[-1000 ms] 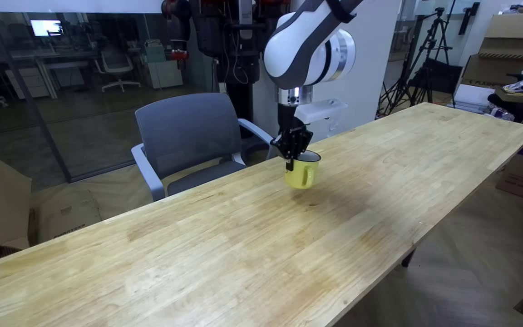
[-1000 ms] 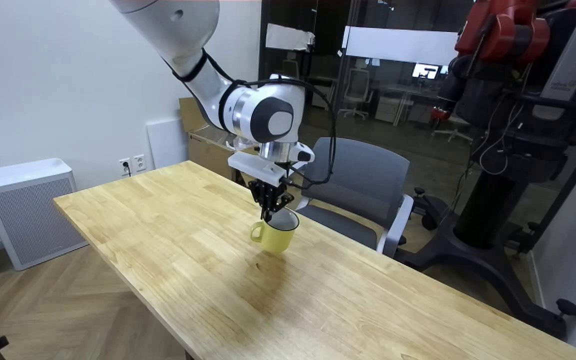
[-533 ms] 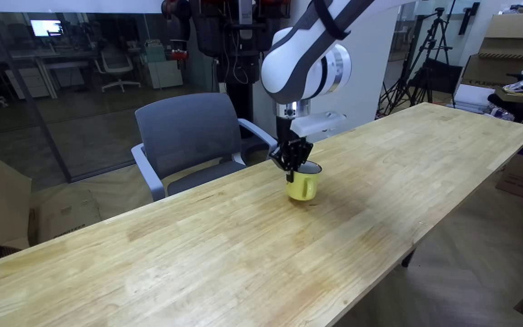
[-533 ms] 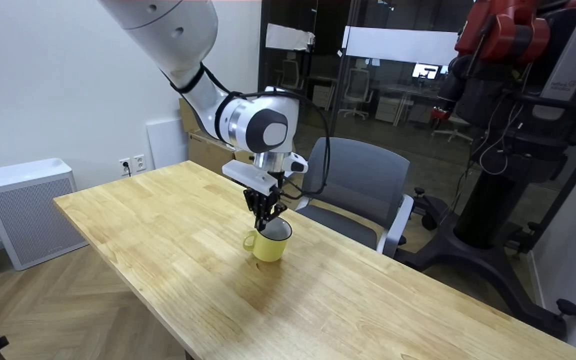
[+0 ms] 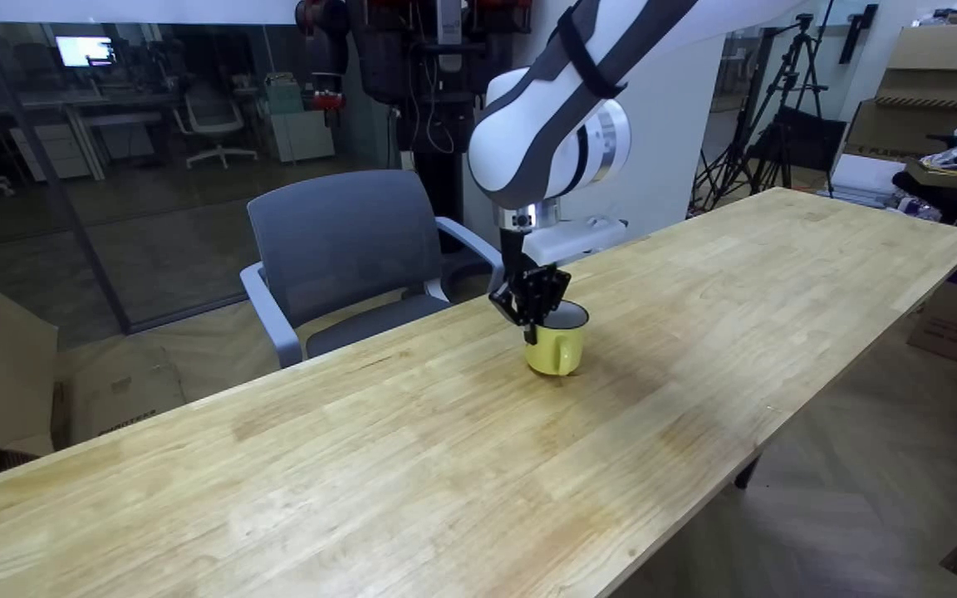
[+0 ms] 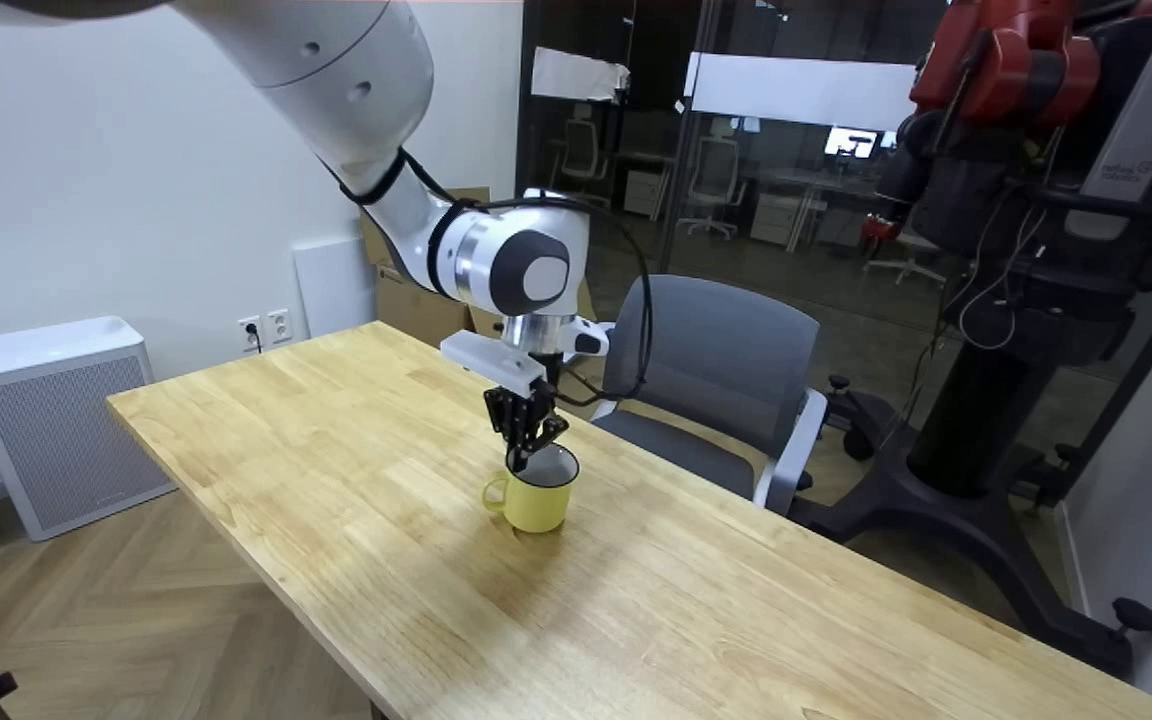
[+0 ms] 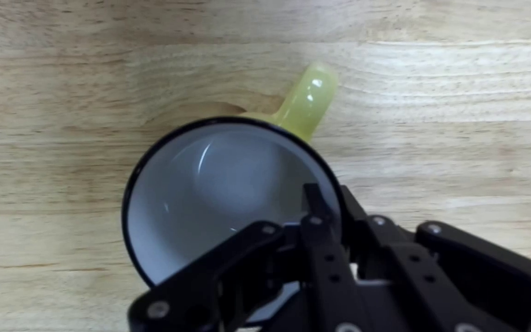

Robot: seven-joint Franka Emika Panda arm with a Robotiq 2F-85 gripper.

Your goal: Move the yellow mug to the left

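Setting down, by judgement: yellow mug (image 5: 550,355), one, roughly upright, just above or touching the counter (image 5: 321,465) toward its far edge, chair (image 5: 345,241) beyond; contact cannot be told. Gripper (image 7: 331,194), one: pinching the mug's wall, a finger (image 7: 314,204) inside, a finger outside, clear of the handle (image 7: 309,101). Handling advised: if far enough left, level the base, lower gently until flat, part the fingers slightly, then rise straight so the inner one clears the rim (image 7: 223,120).

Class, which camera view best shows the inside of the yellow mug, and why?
The wrist view: it looks down into the yellow mug, right to its bottom, though the gripper hides part. Both exterior views show only a slanted glimpse of inner wall.
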